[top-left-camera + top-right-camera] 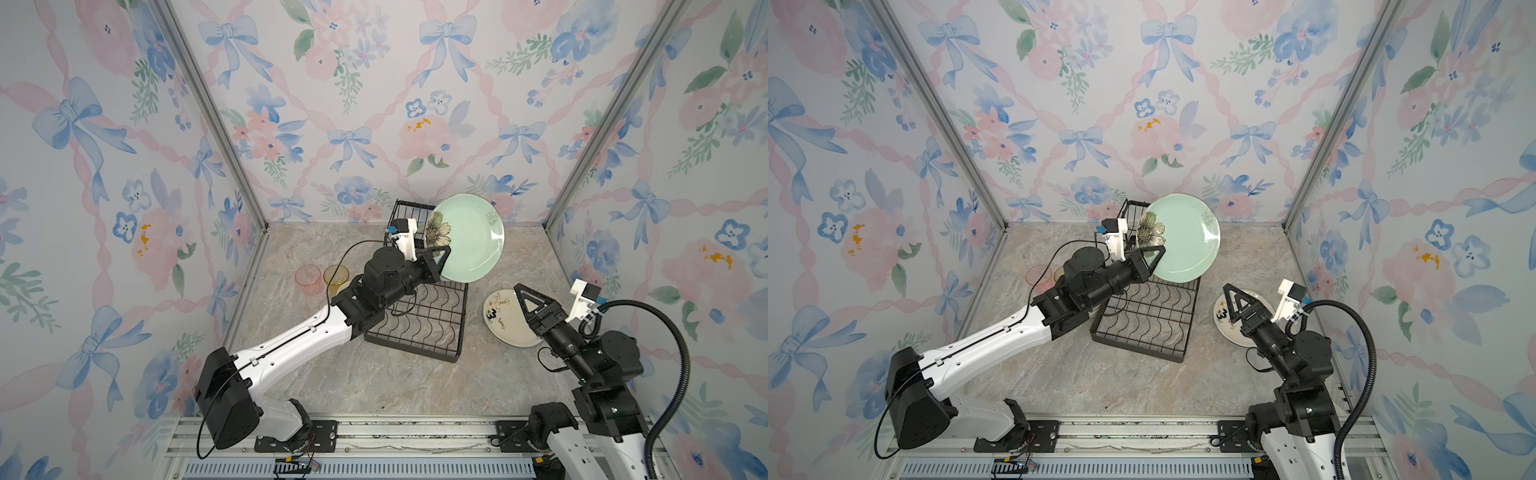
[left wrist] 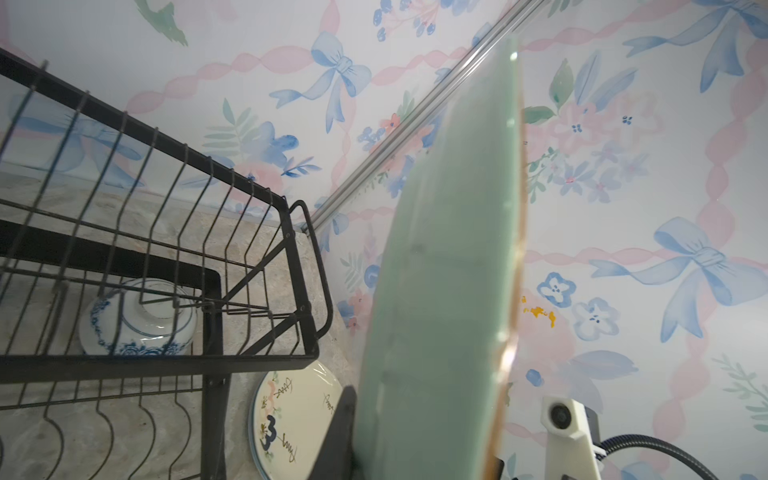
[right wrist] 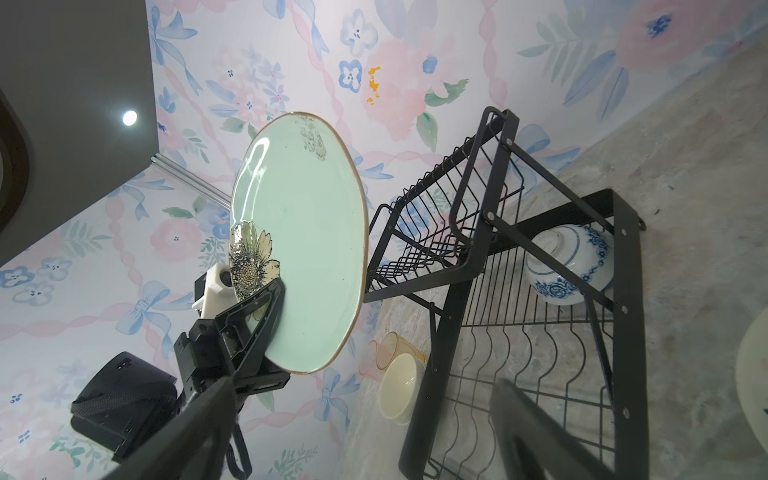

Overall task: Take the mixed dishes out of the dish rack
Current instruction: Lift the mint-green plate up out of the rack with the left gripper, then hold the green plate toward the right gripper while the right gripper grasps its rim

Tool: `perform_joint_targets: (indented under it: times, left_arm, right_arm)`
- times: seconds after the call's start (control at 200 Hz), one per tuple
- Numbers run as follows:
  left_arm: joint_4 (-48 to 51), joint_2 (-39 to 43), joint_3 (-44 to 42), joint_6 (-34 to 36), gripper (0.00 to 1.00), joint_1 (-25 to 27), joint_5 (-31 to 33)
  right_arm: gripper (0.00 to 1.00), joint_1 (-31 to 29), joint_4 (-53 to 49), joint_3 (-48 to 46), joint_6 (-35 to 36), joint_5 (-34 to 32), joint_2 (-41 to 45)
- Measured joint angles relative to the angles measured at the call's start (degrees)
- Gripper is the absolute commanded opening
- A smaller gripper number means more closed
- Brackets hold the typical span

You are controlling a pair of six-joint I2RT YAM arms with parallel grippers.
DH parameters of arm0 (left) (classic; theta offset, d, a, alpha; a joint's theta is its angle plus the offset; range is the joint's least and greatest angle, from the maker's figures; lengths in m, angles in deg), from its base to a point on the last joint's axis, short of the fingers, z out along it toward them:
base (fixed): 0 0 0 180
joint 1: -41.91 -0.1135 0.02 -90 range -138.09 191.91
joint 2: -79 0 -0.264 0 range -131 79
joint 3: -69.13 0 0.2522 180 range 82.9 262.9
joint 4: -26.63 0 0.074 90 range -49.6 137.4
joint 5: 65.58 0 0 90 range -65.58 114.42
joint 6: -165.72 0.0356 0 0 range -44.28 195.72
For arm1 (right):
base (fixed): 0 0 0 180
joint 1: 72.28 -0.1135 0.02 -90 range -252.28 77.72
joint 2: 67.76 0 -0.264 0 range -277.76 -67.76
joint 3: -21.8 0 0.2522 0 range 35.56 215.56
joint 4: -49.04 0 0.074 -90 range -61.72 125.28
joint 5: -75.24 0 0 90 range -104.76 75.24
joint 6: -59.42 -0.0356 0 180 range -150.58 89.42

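Pale green plate (image 1: 469, 237) pinched in left tool (image 1: 445, 250) near rack (image 1: 419, 328); right tool (image 1: 524, 293) gaping

Scene is lit brightly and evenly; a round lamp (image 3: 129, 118) is seen; pale green plate (image 2: 436, 270) is blurred close-up

One rack (image 1: 409, 349), two tumblers (image 1: 308, 279) (image 1: 336, 276), one green plate (image 1: 469, 241)

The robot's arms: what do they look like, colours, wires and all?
The left arm and right arm have white shells and black joints. The left gripper and right gripper are black, with hollow triangular fingers. A white wrist camera box sits behind each. A thin black cable loops over the left arm; a ribbed black hose runs along the right.
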Motion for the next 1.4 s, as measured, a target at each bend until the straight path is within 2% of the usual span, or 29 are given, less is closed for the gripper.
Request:
perform_joint_targets:
  times: [0.255, 0.345, 0.385, 0.505, 0.58, 0.705, 0.84, 0.97, 1.16, 1.175, 1.195, 1.22, 1.24, 1.28, 1.34, 1.4]
  left_arm:
    - [-7.65, -1.99, -2.36, -7.21, 0.0, 0.02, -6.64]
    - [-8.72, -2.91, -2.93, -8.66, 0.0, 0.33, -7.93]
    - [-8.72, -3.21, -3.04, -9.14, 0.0, 0.46, -8.28]
    - [-9.16, -3.72, -3.45, -9.94, 0.0, 1.05, -9.2]
    - [-9.77, -3.96, -3.45, -10.16, 0.0, 1.2, -9.77]
    - [-10.29, -4.28, -3.65, -10.27, 0.0, 1.36, -10.03]
    - [-10.43, -4.57, -4.68, -11.06, 0.0, 1.11, -9.97]
    - [-12.81, -4.57, -5.88, -14.12, 0.0, 0.2, -11.3]
    - [-14.43, -4.61, -6.27, -15.69, 0.0, -0.17, -12.55]
    - [-14.43, -4.66, -6.27, -15.72, 0.06, -0.26, -12.61]
    - [-14.47, -4.74, -6.27, -15.78, 0.19, -0.35, -12.81]
    - [-14.62, -4.9, -6.27, -15.91, 0.4, -0.44, -13.05]
    - [-14.97, -5.18, -6.27, -15.61, 0.54, -0.55, -13.49]
    - [-15.69, -5.64, -6.21, -15.02, 0.72, -0.59, -13.97]
    - [-16.52, -6.27, -6.21, -14.25, 0.96, -0.59, -14.8]
    - [-17.07, -6.78, -6.21, -13.68, 0.98, -0.59, -15.43]
  right_arm:
    - [0.97, -2.54, 4.11, -0.11, -0.04, -0.9, -4.42]
    - [1.0, -3.32, 6.19, -0.17, -0.42, -1.68, -6.32]
    - [0.98, -3.63, 7.43, -0.24, -0.63, -2.01, -7.41]
    - [0.87, -5.05, 11.43, -0.39, -1.33, -3.08, -11.65]
    - [0.75, -6.14, 13.29, -0.35, -1.57, -3.76, -14.19]
    - [0.46, -7.89, 16.85, 0.11, -1.05, -4.72, -17.64]
    - [0.19, -8.94, 20.9, 0.33, -2.05, -5.92, -19.65]
    - [0.0, -9.27, 23.45, 0.24, -5.66, -6.51, -19.87]
    - [0.0, -9.42, 24.2, 0.22, -6.93, -7.17, -19.8]
    - [0.0, -9.42, 24.15, 0.22, -7.02, -7.17, -19.8]
    - [0.0, -9.42, 24.15, 0.22, -7.08, -7.19, -19.8]
    - [0.0, -9.42, 24.13, 0.22, -7.26, -7.28, -19.82]
    - [0.0, -9.42, 23.96, 0.22, -7.56, -7.39, -19.85]
    - [0.0, -9.46, 22.93, 0.22, -7.98, -7.82, -19.8]
    - [0.0, -9.53, 20.5, 0.2, -8.37, -8.9, -19.76]
    - [0.0, -9.57, 18.14, 0.07, -8.41, -9.92, -19.69]
